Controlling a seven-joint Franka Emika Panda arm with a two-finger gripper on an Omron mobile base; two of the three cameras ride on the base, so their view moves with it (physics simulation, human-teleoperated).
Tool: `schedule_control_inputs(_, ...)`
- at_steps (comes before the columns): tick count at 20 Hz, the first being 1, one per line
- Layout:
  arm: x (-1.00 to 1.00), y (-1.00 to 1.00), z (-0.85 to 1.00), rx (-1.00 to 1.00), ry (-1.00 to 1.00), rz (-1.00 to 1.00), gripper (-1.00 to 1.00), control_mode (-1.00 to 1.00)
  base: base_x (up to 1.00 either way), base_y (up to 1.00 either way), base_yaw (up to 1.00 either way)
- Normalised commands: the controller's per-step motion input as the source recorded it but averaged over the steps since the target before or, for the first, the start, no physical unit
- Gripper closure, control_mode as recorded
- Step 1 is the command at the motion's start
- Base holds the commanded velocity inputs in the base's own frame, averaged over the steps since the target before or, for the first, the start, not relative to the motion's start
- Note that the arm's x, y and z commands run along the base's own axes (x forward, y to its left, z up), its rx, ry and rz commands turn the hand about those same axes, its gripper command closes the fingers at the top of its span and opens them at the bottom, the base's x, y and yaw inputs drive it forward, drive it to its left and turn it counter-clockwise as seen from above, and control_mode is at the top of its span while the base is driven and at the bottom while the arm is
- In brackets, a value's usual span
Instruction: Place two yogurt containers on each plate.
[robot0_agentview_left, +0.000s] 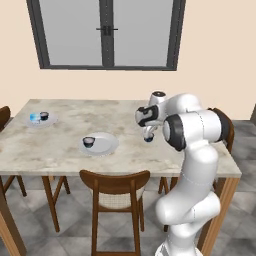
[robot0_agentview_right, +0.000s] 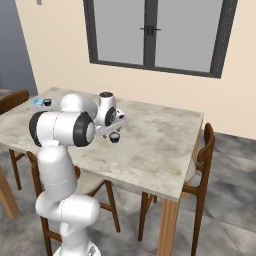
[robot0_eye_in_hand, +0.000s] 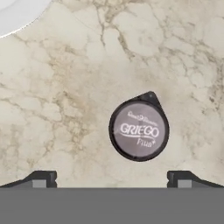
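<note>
Item: yogurt cup (robot0_eye_in_hand: 139, 130), upright on bare bench (robot0_eye_in_hand: 65, 109), apart from near plate (robot0_eye_in_hand: 17, 15). I judge it light, rigid-walled, foil lid fragile; take by round sides, not lid. My claw (robot0_eye_in_hand: 111, 179) hovers above, jaws wide apart, empty.

Glossy white rounded arm (robot0_agentview_left: 192, 150) with dark joint bands.

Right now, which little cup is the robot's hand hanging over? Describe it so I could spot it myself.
On the marble table, look right of the nearer plate, directly under the open gripper. There a dark yogurt cup sits alone on bare stone. Unlike the other cups, it is on no plate, and its grey lid reads GRIEGO.
</note>
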Motion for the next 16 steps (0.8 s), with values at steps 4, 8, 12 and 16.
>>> schedule_control_inputs(4, 0.19, 0.0, -0.26, -0.04, 0.0, 0.03, -1.0, -1.0, 0.0, 0.0, 0.0)
schedule_control_inputs(8, 0.44, -0.05, -0.21, 0.0, 0.02, 0.0, -1.0, -1.0, 0.0, 0.0, 0.0)
schedule_control_inputs(12, 0.46, -0.12, -0.15, 0.0, 0.06, 0.0, -1.0, -1.0, 0.0, 0.0, 0.0)
schedule_control_inputs(16, 0.22, -0.05, -0.18, 0.0, 0.06, 0.0, -1.0, -1.0, 0.0, 0.0, 0.0)
